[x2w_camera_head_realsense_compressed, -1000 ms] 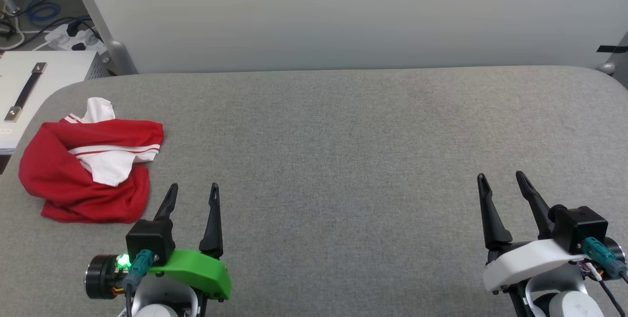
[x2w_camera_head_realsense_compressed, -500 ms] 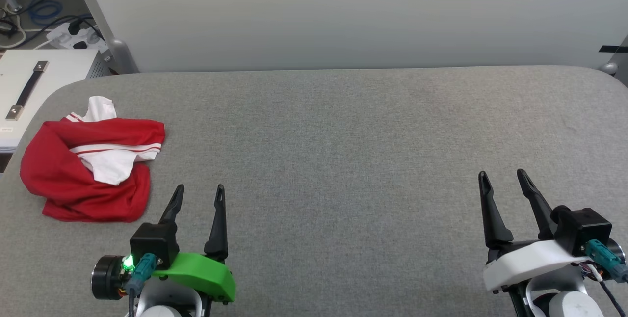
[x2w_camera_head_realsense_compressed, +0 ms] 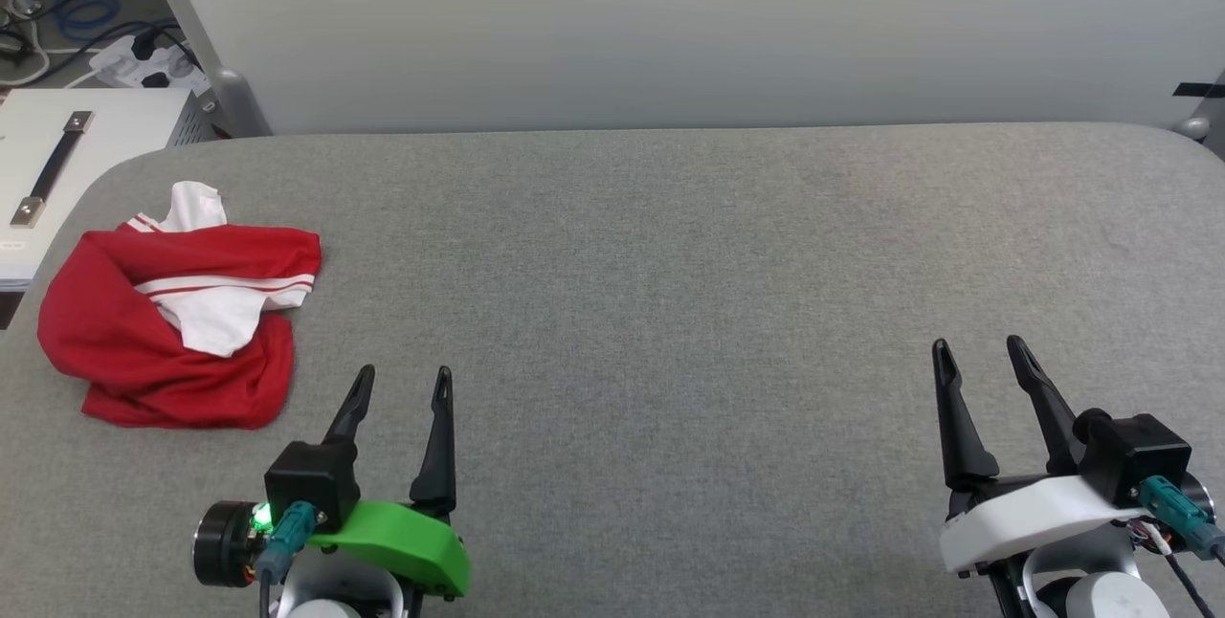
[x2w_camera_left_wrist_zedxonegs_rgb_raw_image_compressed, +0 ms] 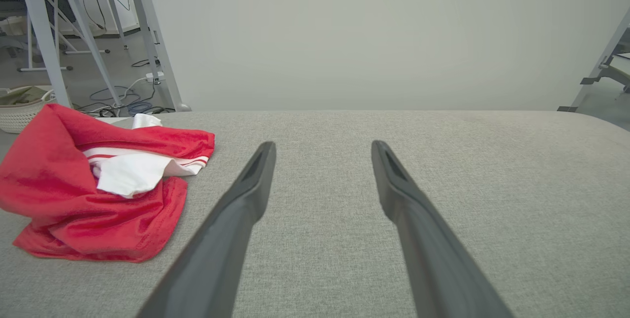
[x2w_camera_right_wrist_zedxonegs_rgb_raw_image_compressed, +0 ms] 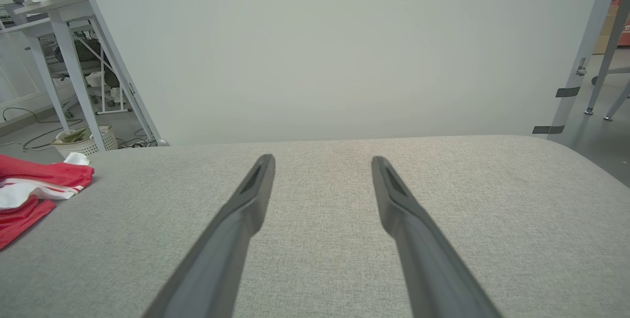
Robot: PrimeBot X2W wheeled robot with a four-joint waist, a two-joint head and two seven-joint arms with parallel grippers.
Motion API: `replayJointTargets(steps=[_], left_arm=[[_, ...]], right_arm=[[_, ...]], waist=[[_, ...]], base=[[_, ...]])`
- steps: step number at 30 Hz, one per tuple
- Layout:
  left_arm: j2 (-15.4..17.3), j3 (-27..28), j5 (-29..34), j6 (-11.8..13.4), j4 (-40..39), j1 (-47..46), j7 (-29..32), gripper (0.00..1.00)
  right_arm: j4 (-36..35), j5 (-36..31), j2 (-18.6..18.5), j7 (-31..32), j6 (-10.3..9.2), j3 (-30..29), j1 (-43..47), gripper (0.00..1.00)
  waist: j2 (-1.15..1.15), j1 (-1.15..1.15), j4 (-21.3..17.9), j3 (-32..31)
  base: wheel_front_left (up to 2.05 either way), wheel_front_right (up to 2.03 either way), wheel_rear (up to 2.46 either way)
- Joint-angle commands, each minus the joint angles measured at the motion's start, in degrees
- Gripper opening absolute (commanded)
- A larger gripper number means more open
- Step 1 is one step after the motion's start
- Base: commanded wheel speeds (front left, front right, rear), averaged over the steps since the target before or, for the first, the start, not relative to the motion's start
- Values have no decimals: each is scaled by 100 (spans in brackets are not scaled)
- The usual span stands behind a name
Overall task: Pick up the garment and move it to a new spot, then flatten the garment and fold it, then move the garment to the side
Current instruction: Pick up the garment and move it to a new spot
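Observation:
The garment [x2w_camera_head_realsense_compressed: 153,350] lies crumpled at the table's left end, red cloth bunched around a white sleeve with red stripe trim; its print is hidden. It also fills the left of the left wrist view as the garment [x2w_camera_left_wrist_zedxonegs_rgb_raw_image_compressed: 64,195], and pokes in at the left edge of the right wrist view as the garment [x2w_camera_right_wrist_zedxonegs_rgb_raw_image_compressed: 29,190]. My left gripper [x2w_camera_head_realsense_compressed: 402,376] stands open just right of and nearer than the heap, apart from it, nothing between its fingers [x2w_camera_left_wrist_zedxonegs_rgb_raw_image_compressed: 246,200]. Far off at the lower right my right gripper [x2w_camera_head_realsense_compressed: 976,348] is open and empty over bare cloth.
The grey fabric table [x2w_camera_head_realsense_compressed: 670,264] has rounded far corners and a pale wall close behind it. A white cabinet with a strap handle [x2w_camera_head_realsense_compressed: 57,159] stands off the left end, cables and a power strip [x2w_camera_head_realsense_compressed: 144,68] behind it. A basket [x2w_camera_right_wrist_zedxonegs_rgb_raw_image_compressed: 83,143] sits on the floor.
My left gripper has drifted a little right and nearer to me. The whole head view has shifted slightly. The garment and the right gripper have stayed put.

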Motion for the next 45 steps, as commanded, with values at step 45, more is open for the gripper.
replayJointTargets(steps=[45], left_arm=[[-26,47,-330,-253,290,69,-582,100]], right_arm=[[269,325,12,-582,-4,674,49,100]], waist=[[0,0,2370,21]], base=[[0,0,0]])
